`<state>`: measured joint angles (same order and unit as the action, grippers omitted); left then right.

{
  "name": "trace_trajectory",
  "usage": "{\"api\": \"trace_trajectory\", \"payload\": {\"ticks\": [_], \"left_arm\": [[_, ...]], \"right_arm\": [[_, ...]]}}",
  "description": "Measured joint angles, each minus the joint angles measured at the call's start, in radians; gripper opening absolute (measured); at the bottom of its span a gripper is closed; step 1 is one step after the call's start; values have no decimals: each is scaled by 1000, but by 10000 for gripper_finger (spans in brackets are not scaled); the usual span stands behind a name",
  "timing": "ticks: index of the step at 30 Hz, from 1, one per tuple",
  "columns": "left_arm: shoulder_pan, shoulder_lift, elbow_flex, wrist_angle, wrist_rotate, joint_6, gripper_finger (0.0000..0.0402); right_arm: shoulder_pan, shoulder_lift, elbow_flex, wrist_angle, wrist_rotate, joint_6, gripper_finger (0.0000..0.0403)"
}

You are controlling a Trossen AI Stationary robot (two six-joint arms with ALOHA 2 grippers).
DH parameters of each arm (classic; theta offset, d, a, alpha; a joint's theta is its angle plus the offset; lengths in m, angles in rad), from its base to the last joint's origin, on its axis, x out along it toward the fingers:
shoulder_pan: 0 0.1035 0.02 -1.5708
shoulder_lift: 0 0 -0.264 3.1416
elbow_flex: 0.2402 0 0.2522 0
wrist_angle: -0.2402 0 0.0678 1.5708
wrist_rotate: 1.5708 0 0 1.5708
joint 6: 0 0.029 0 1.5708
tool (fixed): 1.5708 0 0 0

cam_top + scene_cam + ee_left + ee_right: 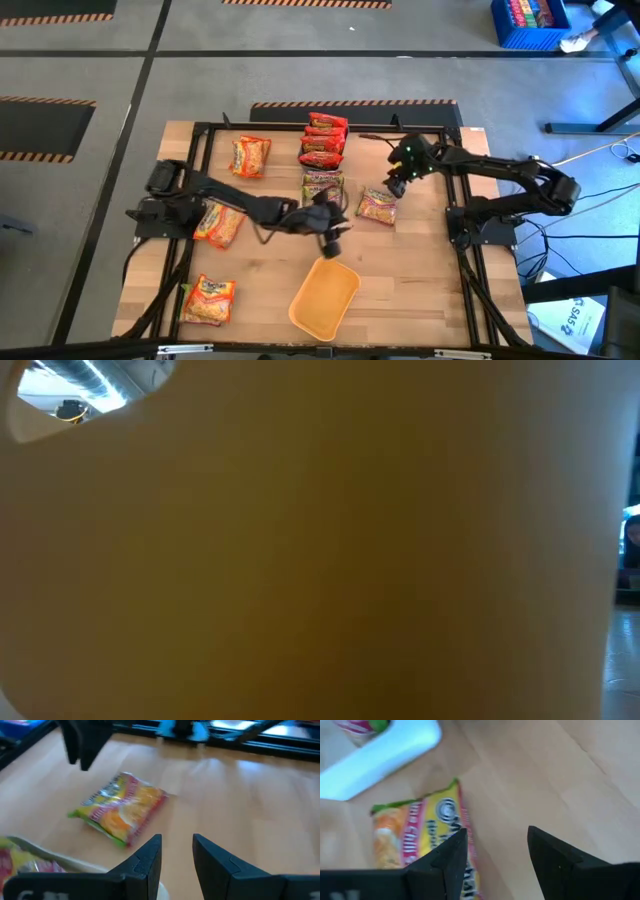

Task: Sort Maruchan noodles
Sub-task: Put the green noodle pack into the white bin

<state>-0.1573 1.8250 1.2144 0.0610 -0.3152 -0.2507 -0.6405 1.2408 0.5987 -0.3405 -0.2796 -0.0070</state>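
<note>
My right pincer (393,187) hangs with fingers parted and empty just above the green-edged packet (377,206) on the worktop (420,280); the packet lies to the left of the gap. Left pincer (334,235) empty, slightly parted, farther off

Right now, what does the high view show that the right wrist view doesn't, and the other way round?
High view only: the orange tray, the stacked red packets and the left gripper near that tray. Right wrist view only: a close look at the right gripper, jaws apart with bare wood between them. Both: the green-edged packet lying by the right gripper.
</note>
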Motion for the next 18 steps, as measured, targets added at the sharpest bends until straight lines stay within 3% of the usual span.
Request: {"api": "trace_trajectory", "payload": {"ticks": [6, 14, 18], "left_arm": [[71, 160, 160, -1, 136, 41, 103], [112, 294, 286, -1, 191, 52, 103], [119, 338, 308, 11, 195, 51, 103]], "right_arm": [[-1, 14, 0, -37, -26, -21, 211], [-2, 40, 0, -1, -42, 7, 337], [-12, 101, 0, 8, -132, 18, 377]]}}
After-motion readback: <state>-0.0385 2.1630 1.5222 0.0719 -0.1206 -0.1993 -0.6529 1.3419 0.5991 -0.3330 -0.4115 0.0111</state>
